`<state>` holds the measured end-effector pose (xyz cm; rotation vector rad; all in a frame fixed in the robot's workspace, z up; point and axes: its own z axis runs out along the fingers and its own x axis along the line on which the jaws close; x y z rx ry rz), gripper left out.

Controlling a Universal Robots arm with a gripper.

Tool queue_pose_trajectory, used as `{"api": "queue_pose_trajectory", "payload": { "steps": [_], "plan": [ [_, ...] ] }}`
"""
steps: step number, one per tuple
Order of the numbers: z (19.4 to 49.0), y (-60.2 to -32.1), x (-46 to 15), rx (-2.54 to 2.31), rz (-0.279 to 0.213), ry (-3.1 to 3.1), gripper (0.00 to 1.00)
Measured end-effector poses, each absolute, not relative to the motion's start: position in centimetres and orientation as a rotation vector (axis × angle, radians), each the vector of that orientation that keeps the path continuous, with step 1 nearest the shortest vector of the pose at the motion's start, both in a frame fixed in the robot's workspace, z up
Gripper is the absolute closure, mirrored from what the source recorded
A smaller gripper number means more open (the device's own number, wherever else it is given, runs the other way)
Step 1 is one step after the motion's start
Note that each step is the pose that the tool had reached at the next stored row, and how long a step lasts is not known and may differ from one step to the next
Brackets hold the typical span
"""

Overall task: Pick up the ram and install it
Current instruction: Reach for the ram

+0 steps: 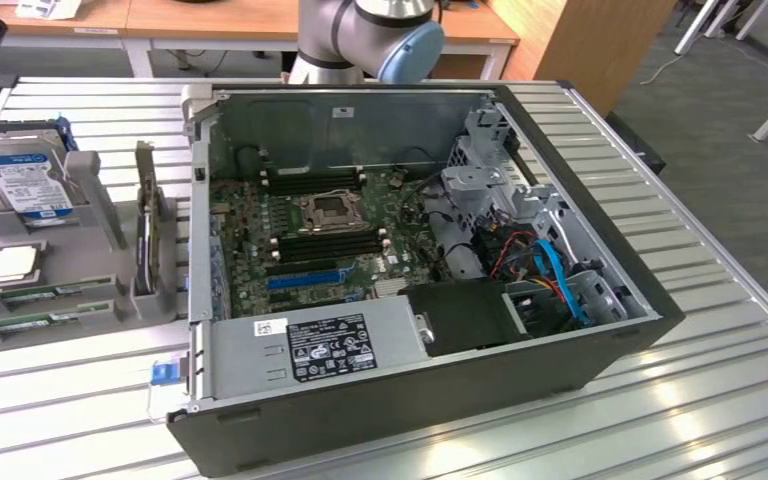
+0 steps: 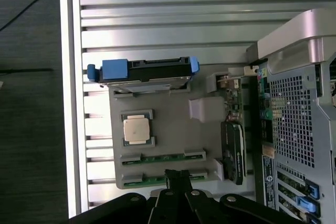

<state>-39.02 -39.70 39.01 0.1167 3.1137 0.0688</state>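
Two green memory sticks are seen lying side by side in the slots of a grey holder (image 2: pixel 173 124) on the slatted metal bench (image 2: pixel 157 19), just beside an open computer case (image 1: pixel 491 390). The ram (image 2: pixel 144 180), the outer stick at the holder's edge, is pictured beneath the end effector (image 2: pixel 177 173), whose black fingers (image 2: pixel 173 183) are pressed together and have hold of nothing. The fingertips are lined up over the ram's middle; whether contact is made cannot be told. The other memory stick (image 2: pixel 163 158) is set just beside it, between the ram and a processor chip (image 2: pixel 137 129). A hard drive (image 2: pixel 144 74) with blue rails is stood on edge at the holder's far end, and a dark expansion card (image 2: pixel 233 150) is held upright on the side nearest the case. The motherboard (image 1: pixel 317 230) is shown exposed inside the case, its memory slots (image 1: pixel 331 245) flanking the processor socket (image 1: pixel 324 210), well apart from the ram. The robot arm (image 1: pixel 364 30) is seen behind the case.
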Motion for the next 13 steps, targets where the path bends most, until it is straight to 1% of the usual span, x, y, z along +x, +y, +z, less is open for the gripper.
{"api": "queue_pose_trajectory", "payload": {
  "steps": [13],
  "plan": [
    [38.9, -39.7, -40.7, 0.117, 0.069, 3.114, 0.90]
  ]
}}
